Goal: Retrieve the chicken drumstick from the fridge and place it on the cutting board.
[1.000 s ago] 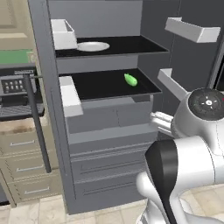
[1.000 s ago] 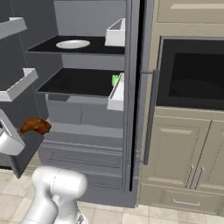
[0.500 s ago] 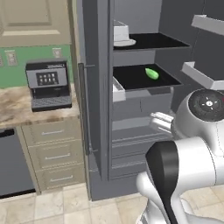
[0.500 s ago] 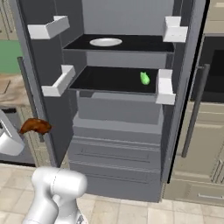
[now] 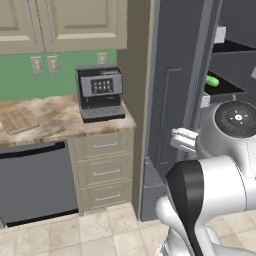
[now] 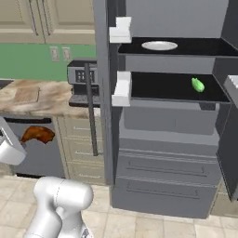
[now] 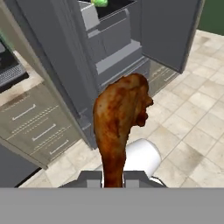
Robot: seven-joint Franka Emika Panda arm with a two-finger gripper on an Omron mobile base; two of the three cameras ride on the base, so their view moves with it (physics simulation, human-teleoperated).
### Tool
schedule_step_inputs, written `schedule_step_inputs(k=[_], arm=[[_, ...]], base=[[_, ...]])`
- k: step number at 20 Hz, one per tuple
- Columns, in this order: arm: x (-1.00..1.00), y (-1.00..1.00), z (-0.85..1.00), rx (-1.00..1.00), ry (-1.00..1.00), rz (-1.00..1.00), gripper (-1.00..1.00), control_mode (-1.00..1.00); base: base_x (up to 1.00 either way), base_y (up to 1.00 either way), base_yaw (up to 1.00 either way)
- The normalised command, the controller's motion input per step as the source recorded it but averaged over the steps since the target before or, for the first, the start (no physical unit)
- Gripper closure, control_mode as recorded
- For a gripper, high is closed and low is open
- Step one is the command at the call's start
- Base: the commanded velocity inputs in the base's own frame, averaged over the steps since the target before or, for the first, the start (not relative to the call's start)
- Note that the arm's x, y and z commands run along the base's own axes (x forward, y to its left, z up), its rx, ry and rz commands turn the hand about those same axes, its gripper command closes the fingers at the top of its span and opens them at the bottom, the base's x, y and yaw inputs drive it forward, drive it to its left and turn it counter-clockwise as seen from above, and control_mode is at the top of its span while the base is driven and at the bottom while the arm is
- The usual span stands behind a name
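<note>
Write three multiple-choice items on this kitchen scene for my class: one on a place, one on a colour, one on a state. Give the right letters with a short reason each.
1. Where does the cutting board lie?
A. on the counter, left of the coffee machine
B. on a fridge shelf
C. on the floor

2. What colour is the small vegetable on the lower shelf of the fridge?
A. red
B. green
C. white

3. What state is the gripper in?
A. open and empty
B. shut on the plate
C. shut on the drumstick

Answers:
1 A, the left base view shows the board flat on the marbled counter beside the machine.
2 B, it shows bright green against the black shelf.
3 C, the hand view shows the drumstick rising from between the fingertips.
</note>
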Motion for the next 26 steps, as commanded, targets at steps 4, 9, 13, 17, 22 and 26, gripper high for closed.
schedule_step_inputs(k=[4, 9, 13, 17, 22, 26], arm=[[0.00, 0.00, 0.00, 0.00, 0.00, 0.00, 1.00, 1.00], [0.00, 0.00, 0.00, 0.00, 0.00, 0.00, 1.00, 1.00], [0.00, 0.00, 0.00, 0.00, 0.00, 0.00, 1.00, 1.00], [0.00, 0.00, 0.00, 0.00, 0.00, 0.00, 1.00, 1.00], [0.00, 0.00, 0.00, 0.00, 0.00, 0.00, 1.00, 1.00], [0.00, 0.00, 0.00, 0.00, 0.00, 0.00, 1.00, 1.00]], base=[[0.00, 1.00, -0.01], [0.11, 0.92, 0.00], [0.38, 0.63, -0.01], [0.77, 0.75, -0.05], [0.93, 0.69, -0.04], [1.00, 0.76, 0.00]])
